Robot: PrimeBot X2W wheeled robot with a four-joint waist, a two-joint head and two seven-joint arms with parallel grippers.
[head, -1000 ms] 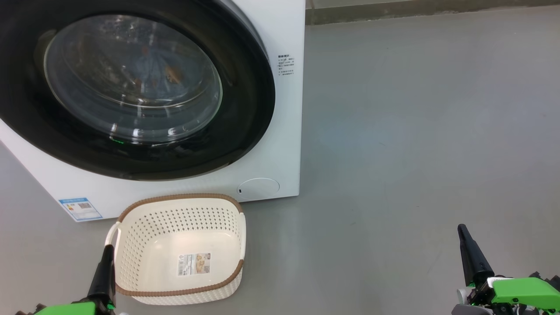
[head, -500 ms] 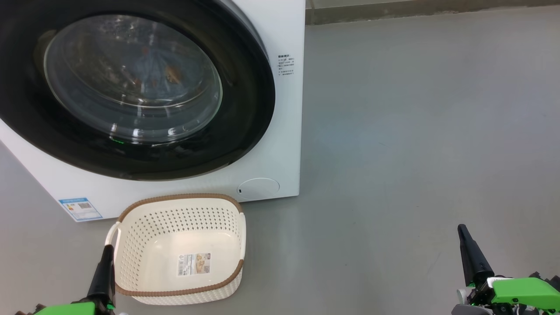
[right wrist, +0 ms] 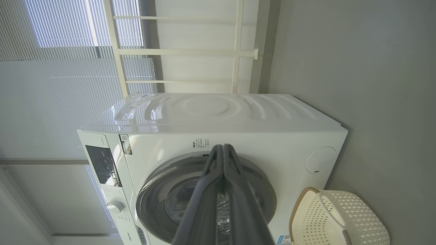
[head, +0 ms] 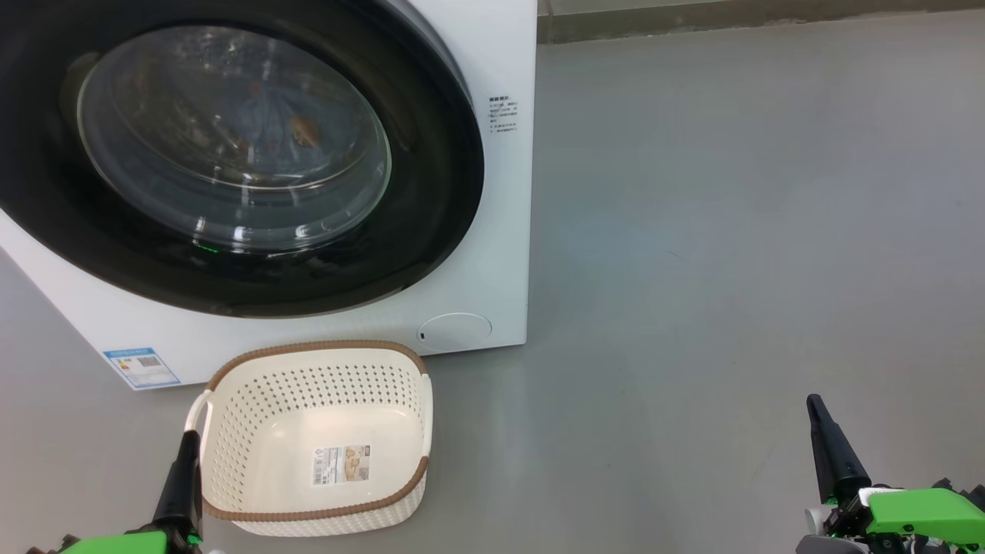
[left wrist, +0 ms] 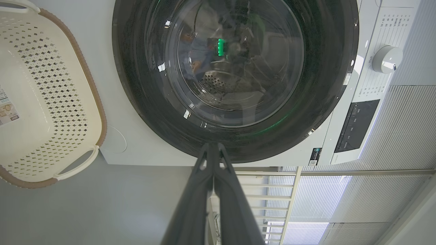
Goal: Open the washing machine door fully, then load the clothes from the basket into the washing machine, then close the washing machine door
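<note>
No movement vs. earlier frames. Washing machine door (head: 431, 192) shut, clothes (head: 296, 131) inside behind glass. Basket (head: 315, 346) empty, just in front of washing machine (head: 492, 269). Left gripper (head: 188, 437) & right gripper (head: 813, 402) pinched closed, empty, parked low. Task judged complete.

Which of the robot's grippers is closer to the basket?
Left. The left gripper is right beside the basket, at its left side. The right gripper is far off to the basket's right, across the grey floor.
</note>
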